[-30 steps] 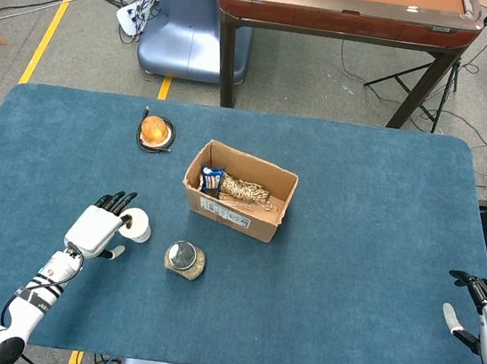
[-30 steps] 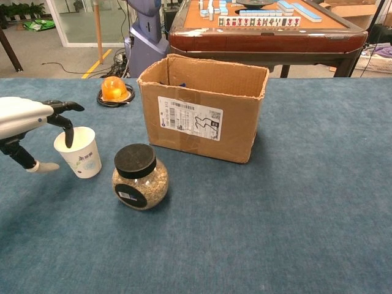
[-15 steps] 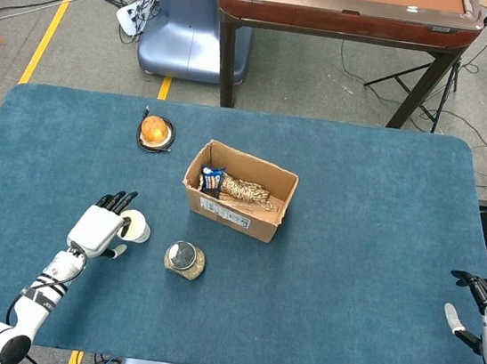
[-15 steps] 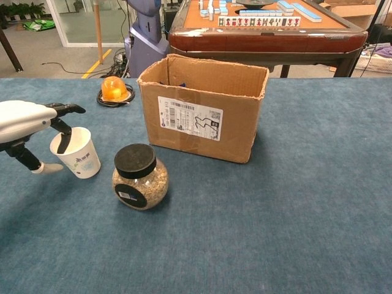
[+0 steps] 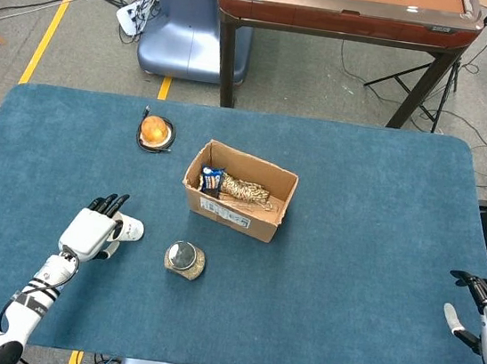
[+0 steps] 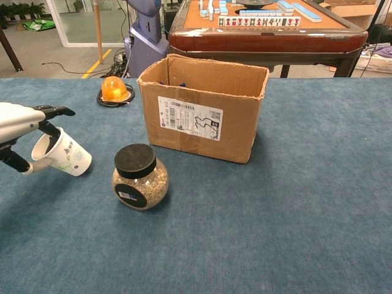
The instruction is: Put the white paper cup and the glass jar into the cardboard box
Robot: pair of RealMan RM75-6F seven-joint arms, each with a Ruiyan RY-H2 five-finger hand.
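While the left hand [image 6: 21, 125] pinches the rim of the tilted white paper cup [image 6: 61, 156], left of the cardboard box [image 6: 202, 113], the cup-lifting step seems underway, and next it needs carrying over the box's open top.

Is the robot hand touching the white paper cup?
Touching. In the chest view, the left robot hand has a dark finger hooked inside the rim of the white paper cup, which is tilted toward the robot hand.
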